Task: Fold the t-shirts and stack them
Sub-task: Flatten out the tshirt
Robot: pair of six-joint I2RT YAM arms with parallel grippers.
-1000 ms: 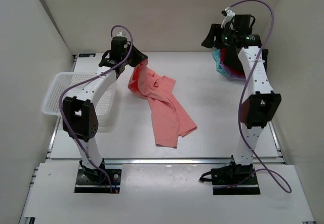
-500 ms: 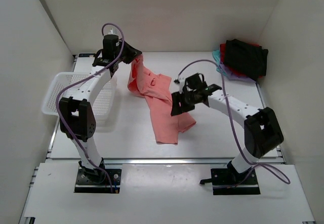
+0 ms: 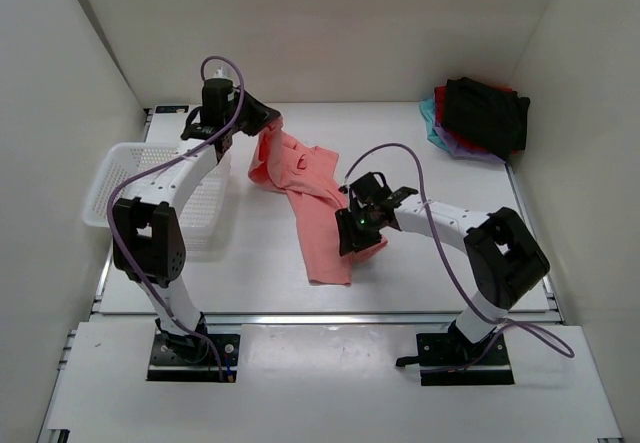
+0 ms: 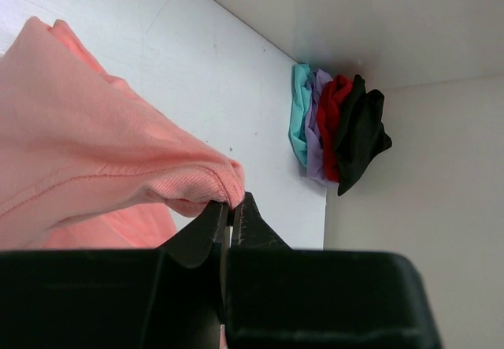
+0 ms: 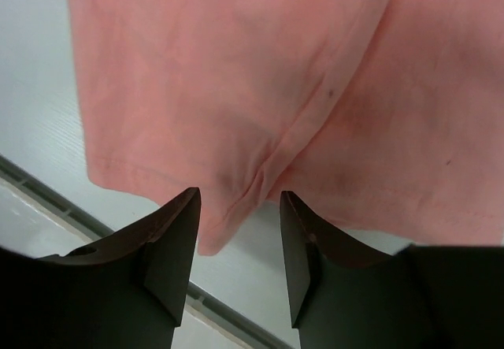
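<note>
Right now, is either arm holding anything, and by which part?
The left gripper holds the salmon-pink t-shirt, jaws shut on a bunched edge. The right gripper holds nothing; its jaws stand open over the shirt's lower hem.

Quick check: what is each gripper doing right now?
Left gripper: closed, pinching a fold of the salmon-pink t-shirt.
Right gripper: open, jaws apart over that shirt's hem, holding nothing.

pink t-shirt [image 3: 318, 225] — corner raised by left fingers [image 3: 268, 119] | right fingers [image 3: 348, 241] over hem | folded stack [image 3: 480, 113] far-right corner
</note>
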